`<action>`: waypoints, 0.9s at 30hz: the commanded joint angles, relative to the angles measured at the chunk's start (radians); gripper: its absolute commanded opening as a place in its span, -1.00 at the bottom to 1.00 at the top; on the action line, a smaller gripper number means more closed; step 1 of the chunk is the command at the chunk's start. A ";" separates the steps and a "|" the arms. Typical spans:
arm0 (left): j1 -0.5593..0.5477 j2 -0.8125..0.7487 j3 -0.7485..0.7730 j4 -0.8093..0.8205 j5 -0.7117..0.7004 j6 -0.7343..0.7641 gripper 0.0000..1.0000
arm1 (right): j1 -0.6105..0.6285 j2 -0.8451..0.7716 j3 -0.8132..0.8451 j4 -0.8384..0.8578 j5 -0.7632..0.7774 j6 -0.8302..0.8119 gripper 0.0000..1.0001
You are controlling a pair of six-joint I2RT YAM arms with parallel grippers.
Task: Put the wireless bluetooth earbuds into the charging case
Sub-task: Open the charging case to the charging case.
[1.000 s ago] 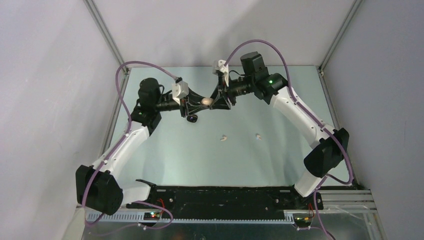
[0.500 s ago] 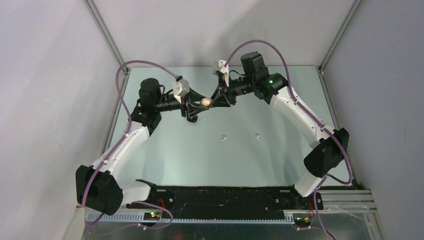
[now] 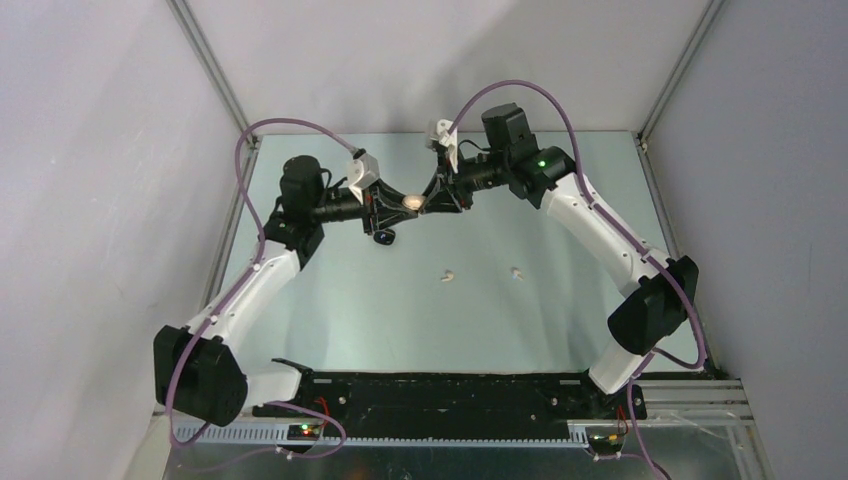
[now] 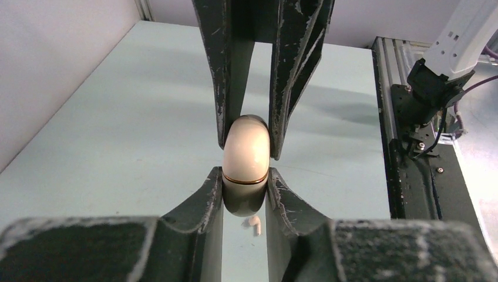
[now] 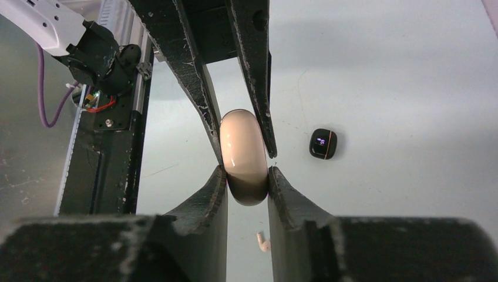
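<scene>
A cream-white pebble-shaped charging case (image 3: 410,203) is held in the air at the back of the table, closed, with a thin gold seam. My left gripper (image 4: 245,182) is shut on one end of the case (image 4: 246,161) and my right gripper (image 5: 246,179) is shut on the other end of the case (image 5: 242,154); the fingers face each other. Two cream-white earbuds lie on the table below, one (image 3: 448,275) on the left and one (image 3: 516,272) on the right. One earbud shows in the left wrist view (image 4: 254,223) and one in the right wrist view (image 5: 262,241). No black earbuds are in view.
A closed black charging case (image 3: 384,237) lies on the table under the left gripper, also in the right wrist view (image 5: 323,143). The black rail of the arm bases (image 3: 450,392) runs along the near edge. Grey walls close in the back and sides.
The left wrist has shifted slightly; the cream case stays held between both grippers. The earbuds and the black case have not moved.
</scene>
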 commanded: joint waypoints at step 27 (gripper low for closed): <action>0.011 0.036 0.023 0.016 0.055 0.033 -1.00 | -0.044 -0.029 0.045 0.128 0.120 0.128 -0.11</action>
